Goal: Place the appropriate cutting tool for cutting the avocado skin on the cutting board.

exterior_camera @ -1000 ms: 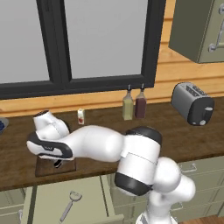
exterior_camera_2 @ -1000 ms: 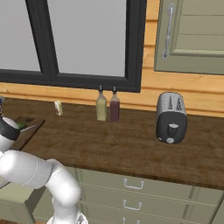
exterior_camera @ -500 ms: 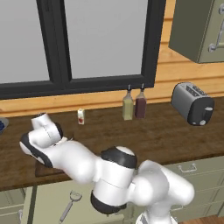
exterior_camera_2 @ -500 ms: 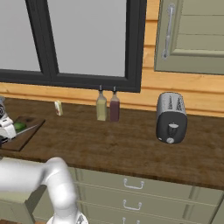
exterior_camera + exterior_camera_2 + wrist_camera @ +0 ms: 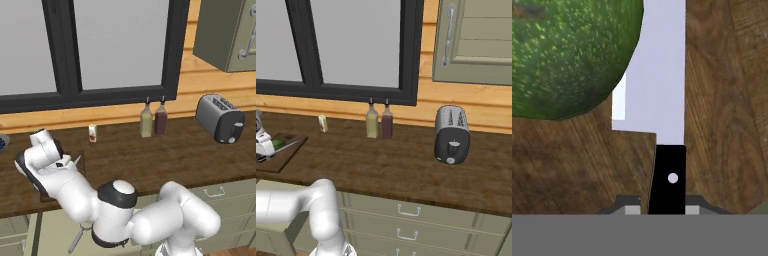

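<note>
My gripper [image 5: 662, 209] is shut on the black handle of the knife [image 5: 668, 175]. Its long silver blade [image 5: 657, 75] lies low over the dark wooden cutting board [image 5: 722, 100]. The green avocado [image 5: 567, 50] sits on the board, touching or overlapping the blade's left side. In the left base view the hand [image 5: 46, 150] hangs over the board [image 5: 82, 167] at the counter's left end, with the blade tip [image 5: 77, 160] poking out. In the right base view the avocado [image 5: 278, 144] and the blade [image 5: 287, 148] show over the board [image 5: 286, 157] beside the hand [image 5: 262, 145].
A small shaker [image 5: 92, 133] and two bottles [image 5: 152, 120] stand at the back of the counter, and a toaster [image 5: 220, 120] stands at the right. A grey peeler [image 5: 76, 241] shows low, in front of the counter edge. A blue bowl's rim [image 5: 2, 142] is at the far left.
The arm's elbow has swung left and lower. The hand has stayed over the board with the knife in it.
</note>
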Tool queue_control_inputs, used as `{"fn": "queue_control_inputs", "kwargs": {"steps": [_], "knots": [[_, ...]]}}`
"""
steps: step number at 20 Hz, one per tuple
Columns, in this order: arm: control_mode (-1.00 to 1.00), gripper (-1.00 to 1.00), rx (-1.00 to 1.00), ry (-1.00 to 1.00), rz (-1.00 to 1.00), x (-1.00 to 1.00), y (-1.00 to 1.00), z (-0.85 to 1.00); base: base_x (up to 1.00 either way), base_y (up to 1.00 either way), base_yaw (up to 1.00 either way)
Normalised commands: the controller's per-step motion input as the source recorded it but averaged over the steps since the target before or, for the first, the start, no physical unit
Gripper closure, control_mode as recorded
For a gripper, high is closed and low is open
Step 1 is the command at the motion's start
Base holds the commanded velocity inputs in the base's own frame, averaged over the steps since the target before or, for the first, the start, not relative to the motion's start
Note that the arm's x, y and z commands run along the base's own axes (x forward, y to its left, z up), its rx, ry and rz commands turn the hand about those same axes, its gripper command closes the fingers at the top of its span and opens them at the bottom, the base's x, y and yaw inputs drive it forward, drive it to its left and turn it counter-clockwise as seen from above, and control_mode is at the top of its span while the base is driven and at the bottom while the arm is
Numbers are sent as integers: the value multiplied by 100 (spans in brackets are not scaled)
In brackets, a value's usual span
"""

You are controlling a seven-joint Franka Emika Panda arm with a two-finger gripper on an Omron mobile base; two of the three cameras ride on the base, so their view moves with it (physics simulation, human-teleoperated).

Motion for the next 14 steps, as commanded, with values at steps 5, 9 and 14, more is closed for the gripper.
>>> {"fn": "queue_control_inputs", "kwargs": {"steps": [5, 9, 14], "knots": [[-100, 100, 0, 0, 7, 0, 0, -9, 0, 0, 0], [-100, -100, 0, 0, 7, -1, 0, -5, 0, 0, 0], [-100, -100, 0, -1, 5, -10, 0, 0, 0, 0, 0]]}}
